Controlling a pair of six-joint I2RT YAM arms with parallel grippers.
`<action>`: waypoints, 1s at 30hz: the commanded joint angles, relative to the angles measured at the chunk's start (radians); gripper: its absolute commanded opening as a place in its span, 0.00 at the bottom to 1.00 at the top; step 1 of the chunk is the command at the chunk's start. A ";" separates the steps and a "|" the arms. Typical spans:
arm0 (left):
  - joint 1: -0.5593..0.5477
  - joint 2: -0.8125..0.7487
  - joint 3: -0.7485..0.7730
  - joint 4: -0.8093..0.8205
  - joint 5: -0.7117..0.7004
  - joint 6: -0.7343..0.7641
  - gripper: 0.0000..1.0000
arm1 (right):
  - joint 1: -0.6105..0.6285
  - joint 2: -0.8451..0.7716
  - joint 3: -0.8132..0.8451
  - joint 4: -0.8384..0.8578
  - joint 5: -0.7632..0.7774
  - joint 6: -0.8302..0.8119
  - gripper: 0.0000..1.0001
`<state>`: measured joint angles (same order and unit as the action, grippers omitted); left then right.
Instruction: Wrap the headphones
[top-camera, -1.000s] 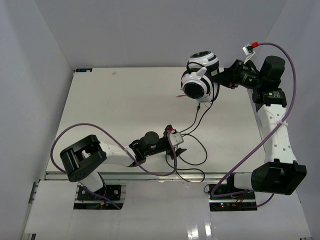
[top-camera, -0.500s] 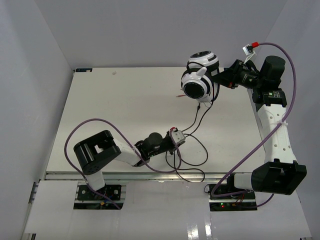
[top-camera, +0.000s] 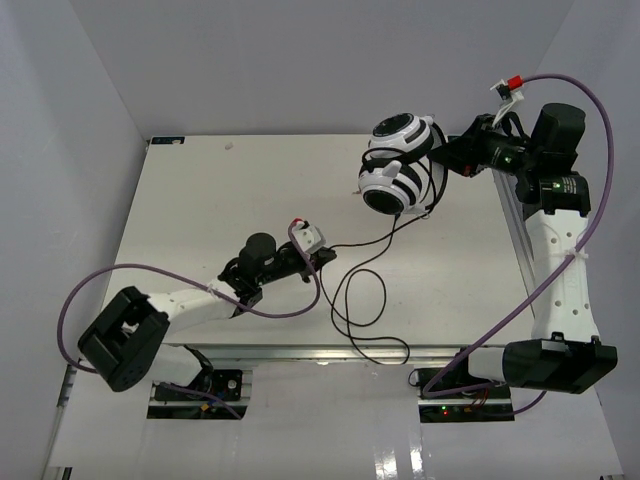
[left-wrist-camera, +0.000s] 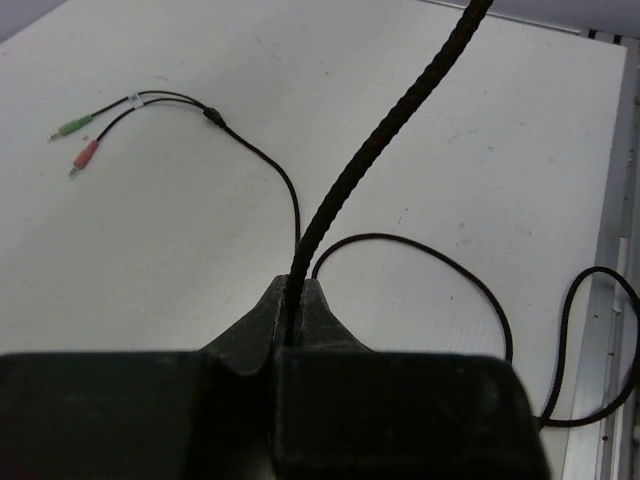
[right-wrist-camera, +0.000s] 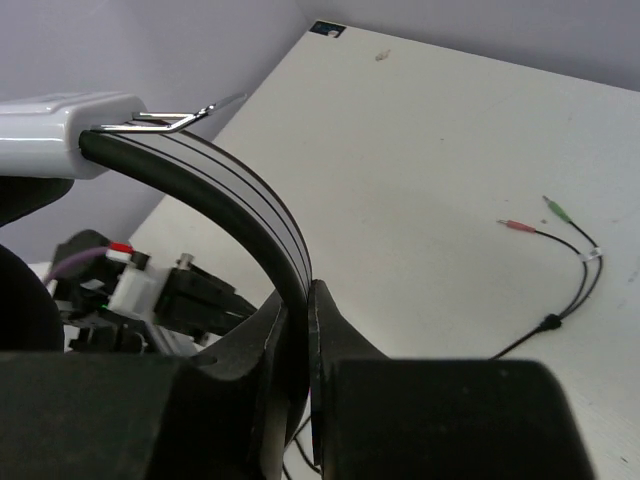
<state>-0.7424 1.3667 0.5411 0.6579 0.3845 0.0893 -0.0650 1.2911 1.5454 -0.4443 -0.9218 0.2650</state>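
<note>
The headphones (top-camera: 398, 165) hang above the table's far right, white ear cups stacked, held by the headband (right-wrist-camera: 240, 200). My right gripper (top-camera: 447, 158) (right-wrist-camera: 305, 295) is shut on that black-and-white band. The thin black cord (top-camera: 393, 222) drops from the cups and runs left to my left gripper (top-camera: 325, 254), which is shut on it a little above the table's middle. In the left wrist view the braided cord (left-wrist-camera: 380, 130) rises taut from between the closed fingertips of that gripper (left-wrist-camera: 297, 288). Slack cord lies in loops (top-camera: 352, 300) on the table below.
The cord's green plug (left-wrist-camera: 70, 127) and red plug (left-wrist-camera: 85, 157) lie on the white table (top-camera: 220, 200). Purple robot cables (top-camera: 160, 270) (top-camera: 530, 300) trail from both arms. A metal rail (top-camera: 300, 352) runs along the near edge. Grey walls enclose the table's left, back and right.
My left gripper has closed on the cord and pulled it leftward and away from the near edge, drawing it taut. The headphones have tilted slightly in my right gripper.
</note>
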 joint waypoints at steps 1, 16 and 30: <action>0.016 -0.123 0.027 -0.236 0.215 0.079 0.00 | 0.001 -0.028 0.071 -0.107 0.091 -0.133 0.08; -0.054 -0.018 0.108 -0.369 0.295 0.127 0.00 | 0.007 -0.009 0.051 -0.052 0.104 -0.041 0.08; -0.262 0.180 0.317 -0.384 0.287 0.131 0.00 | 0.007 0.028 -0.025 0.040 0.130 0.055 0.08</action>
<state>-0.9756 1.5555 0.8109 0.2799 0.6411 0.2094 -0.0624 1.3295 1.5342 -0.4919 -0.7840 0.2530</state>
